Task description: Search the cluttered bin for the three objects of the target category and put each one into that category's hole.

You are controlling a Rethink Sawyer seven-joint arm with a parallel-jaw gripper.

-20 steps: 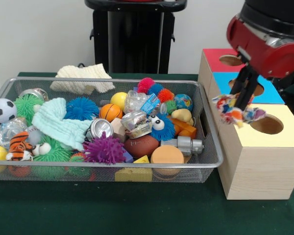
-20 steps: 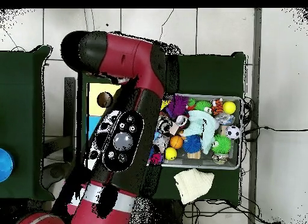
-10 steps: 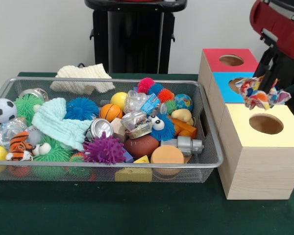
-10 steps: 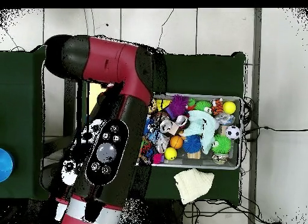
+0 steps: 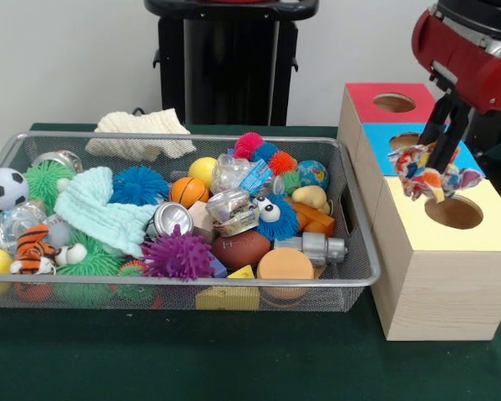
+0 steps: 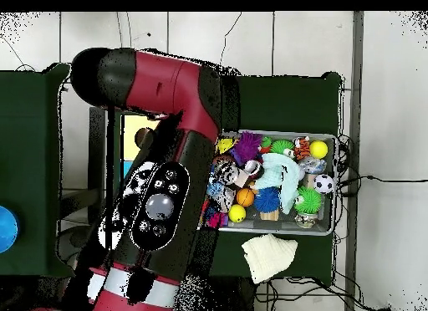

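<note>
My gripper (image 5: 437, 170) is shut on a crumpled piece of white paper or cloth with a colourful print. It holds the piece just above the yellow-topped box (image 5: 476, 238), a little to the left of and behind the round hole (image 5: 453, 212). The wire mesh bin (image 5: 184, 285) lies to the left, full of toys. In the overhead view the arm (image 6: 159, 199) hides the gripper, and only a strip of the yellow box top (image 6: 132, 125) shows.
Behind the yellow box stand a blue-topped box (image 5: 384, 134) and a red-topped box (image 5: 369, 92), each with a hole. The bin holds spiky balls, a plush tiger (image 5: 33, 248), a soccer ball (image 5: 3, 188), cans and a mint cloth (image 5: 100, 213). A cream cloth (image 5: 142, 134) lies behind it.
The gripper with the crumpled piece swung from the box's left edge up and right, then came back down and slightly left, closer to the yellow box's hole.
</note>
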